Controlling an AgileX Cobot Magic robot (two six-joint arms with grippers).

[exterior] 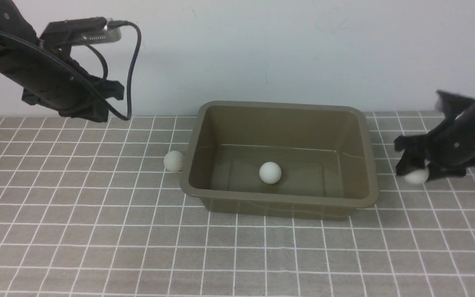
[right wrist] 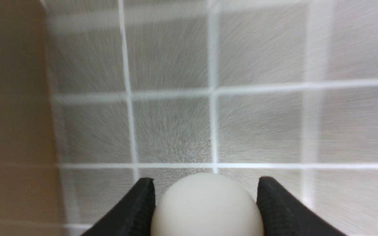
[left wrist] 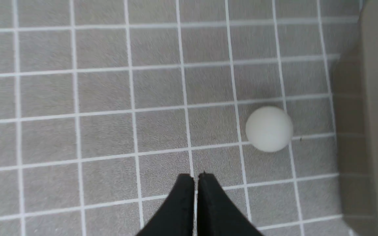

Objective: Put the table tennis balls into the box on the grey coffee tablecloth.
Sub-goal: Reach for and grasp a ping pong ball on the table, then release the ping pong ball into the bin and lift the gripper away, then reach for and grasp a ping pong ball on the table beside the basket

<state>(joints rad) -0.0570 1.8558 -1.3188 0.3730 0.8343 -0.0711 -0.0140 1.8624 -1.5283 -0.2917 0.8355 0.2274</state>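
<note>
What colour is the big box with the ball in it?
The box is plain olive-brown, clearest in the front view.

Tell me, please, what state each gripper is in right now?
Left gripper: closed, holding nothing.
Right gripper: closed on a table tennis ball, with a finger against each side of it.

An open olive-brown box with a flared rim is sitting upright on the grey checked tablecloth. One white ball is resting on its floor. A second ball is lying on the cloth just beside the box's left wall. A third ball is sitting pinched in the right gripper, right of the box.
</note>
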